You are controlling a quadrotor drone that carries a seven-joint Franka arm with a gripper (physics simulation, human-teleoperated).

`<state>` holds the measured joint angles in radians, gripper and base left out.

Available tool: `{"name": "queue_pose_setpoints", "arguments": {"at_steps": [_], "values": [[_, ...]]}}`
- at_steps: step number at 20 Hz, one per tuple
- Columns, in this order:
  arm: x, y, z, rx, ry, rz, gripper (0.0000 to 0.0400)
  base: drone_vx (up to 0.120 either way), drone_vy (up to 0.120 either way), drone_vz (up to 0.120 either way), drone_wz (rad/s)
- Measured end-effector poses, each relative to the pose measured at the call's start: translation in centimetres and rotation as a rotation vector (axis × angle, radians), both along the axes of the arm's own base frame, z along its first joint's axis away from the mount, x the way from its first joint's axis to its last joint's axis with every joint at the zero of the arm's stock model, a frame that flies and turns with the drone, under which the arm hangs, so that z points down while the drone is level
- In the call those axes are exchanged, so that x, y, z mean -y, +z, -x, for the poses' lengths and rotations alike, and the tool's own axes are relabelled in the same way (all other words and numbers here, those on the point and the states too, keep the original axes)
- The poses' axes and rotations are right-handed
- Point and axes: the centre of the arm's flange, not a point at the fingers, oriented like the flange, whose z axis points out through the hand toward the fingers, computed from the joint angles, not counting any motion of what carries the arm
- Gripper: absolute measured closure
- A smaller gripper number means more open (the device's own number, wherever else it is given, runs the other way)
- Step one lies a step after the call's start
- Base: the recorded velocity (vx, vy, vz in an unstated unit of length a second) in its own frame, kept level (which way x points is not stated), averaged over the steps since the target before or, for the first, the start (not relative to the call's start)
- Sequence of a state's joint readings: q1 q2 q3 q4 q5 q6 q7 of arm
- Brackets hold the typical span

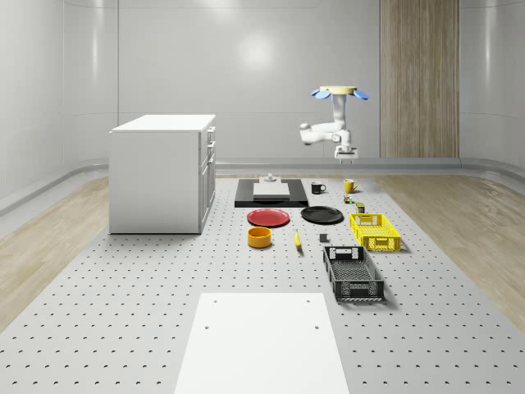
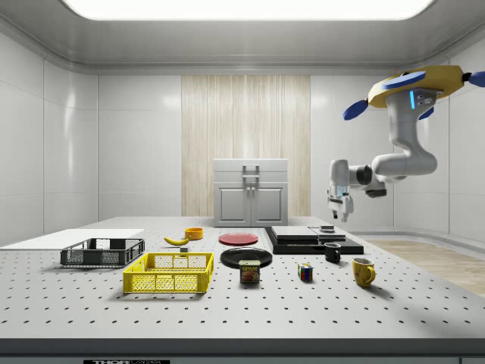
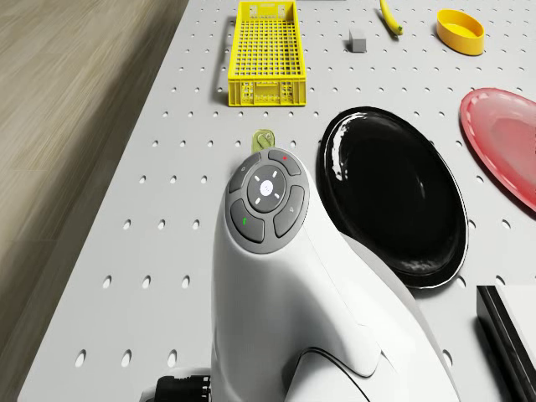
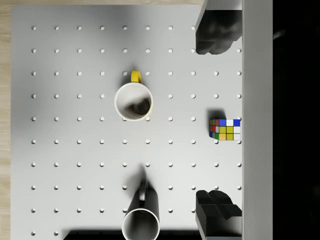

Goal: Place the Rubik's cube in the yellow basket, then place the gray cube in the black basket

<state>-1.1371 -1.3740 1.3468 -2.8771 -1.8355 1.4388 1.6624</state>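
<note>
Hovered with the drone (image 2: 415,83) high over the far end of the surface (image 1: 123,287), above the mugs, resting on nothing. Held the jaws spread wide and empty, well above the surface, aimed straight down. Found the Rubik's cube (image 4: 226,129) lying on the surface off to one side of that aim, with the yellow mug (image 4: 133,101) nearer the centre and the black mug (image 4: 141,220) close by. Risked, by descending without first shifting sideways, landing on the yellow mug or clipping it rather than meeting the cube. Risked too, by closing off-centre, pushing the cube away or tipping it toward the can (image 2: 249,271) near it. Risked also, given a weak pinch, dropping the cube on the carry to the yellow basket (image 1: 375,231), well apart from it. Saw the gray cube (image 1: 323,239) untouched on the surface, near the black basket (image 1: 353,273).
</note>
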Motion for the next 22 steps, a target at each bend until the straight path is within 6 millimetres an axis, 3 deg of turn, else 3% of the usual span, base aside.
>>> {"name": "queue_pose_setpoints", "arguments": {"at_steps": [12, 15, 22], "values": [[0.00, 0.00, 0.00, 0.000, 0.000, 0.000, 0.0000, 0.120, 0.000, -0.120, 0.000], [0.00, 0.00, 0.00, 0.000, 0.000, 0.000, 0.0000, 0.120, -0.107, -0.120, 0.000], [0.00, 0.00, 0.00, 0.000, 0.000, 0.000, 0.0000, 0.120, 0.000, -0.120, 0.000]]}}
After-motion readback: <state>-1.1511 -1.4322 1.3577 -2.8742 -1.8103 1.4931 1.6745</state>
